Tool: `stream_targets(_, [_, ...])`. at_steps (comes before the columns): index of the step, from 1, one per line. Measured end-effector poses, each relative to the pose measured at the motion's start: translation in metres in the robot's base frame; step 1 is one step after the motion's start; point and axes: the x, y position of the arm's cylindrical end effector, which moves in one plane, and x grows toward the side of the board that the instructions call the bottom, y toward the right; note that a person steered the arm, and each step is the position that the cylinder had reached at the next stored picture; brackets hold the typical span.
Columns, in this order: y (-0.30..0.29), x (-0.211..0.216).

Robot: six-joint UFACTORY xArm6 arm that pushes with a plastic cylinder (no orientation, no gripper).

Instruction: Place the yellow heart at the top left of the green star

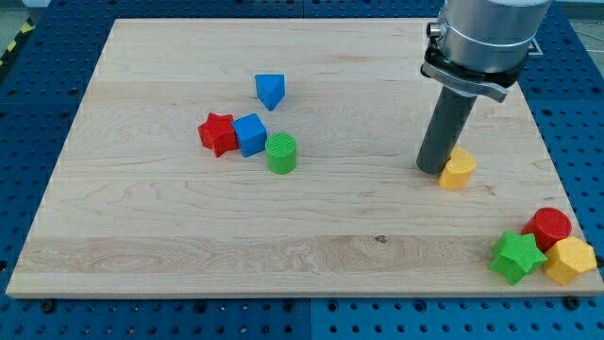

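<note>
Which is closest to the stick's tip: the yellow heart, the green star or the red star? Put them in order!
Measured from my tip:
1. Yellow heart block, right beside it on the view's right.
2. Green star block, lower, near the view's bottom right corner.
3. Red star block, far off toward the view's left.

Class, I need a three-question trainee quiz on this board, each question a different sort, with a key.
1. True or false: my tip sits just left of the yellow heart.
2. Which block touches the green star? A) blue cube B) red cylinder C) green cylinder
3. Fill in: the red star touches the blue ____.

Key: 1 true; 2 B; 3 cube.
</note>
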Motion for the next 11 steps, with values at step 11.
stream_targets(11, [0.037,0.043])
